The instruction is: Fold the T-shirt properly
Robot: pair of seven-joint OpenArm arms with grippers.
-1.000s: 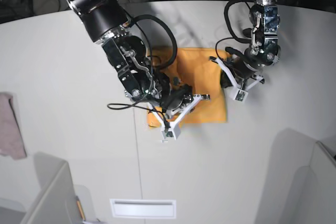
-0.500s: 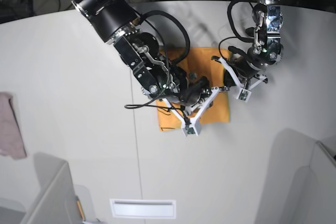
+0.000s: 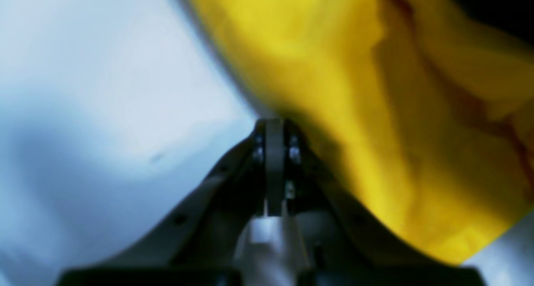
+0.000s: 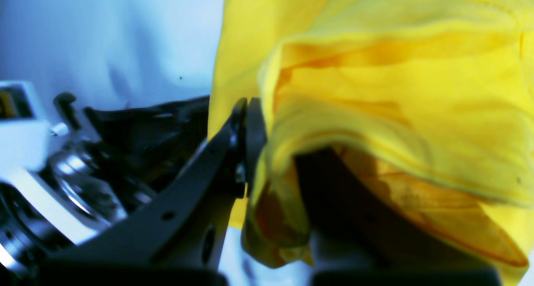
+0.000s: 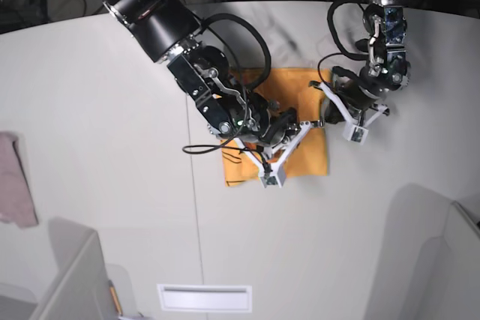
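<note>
The orange-yellow T-shirt (image 5: pixel 300 103) lies partly folded on the white table (image 5: pixel 112 110). My right gripper (image 5: pixel 289 136), on the big black arm, is shut on a bunched fold of the T-shirt (image 4: pixel 375 111), and cloth fills the gap between its fingers (image 4: pixel 246 144). It holds this fold over the shirt's middle. My left gripper (image 5: pixel 330 110) is at the shirt's right edge. In the left wrist view its fingertips (image 3: pixel 273 127) are pressed together right at the edge of the T-shirt (image 3: pixel 354 90). Black markings show on the shirt's lower left part, and the tag is hidden.
A small pinkish cloth (image 5: pixel 15 181) hangs at the table's left edge. Grey panels stand at the bottom left (image 5: pixel 71 275) and bottom right (image 5: pixel 427 252). A white slot (image 5: pixel 204 297) is near the front edge. Cables run behind the table.
My right gripper has carried the shirt's left part to the right, over the rest, so the shirt looks narrower. My left gripper has shifted slightly right at the shirt's edge.
</note>
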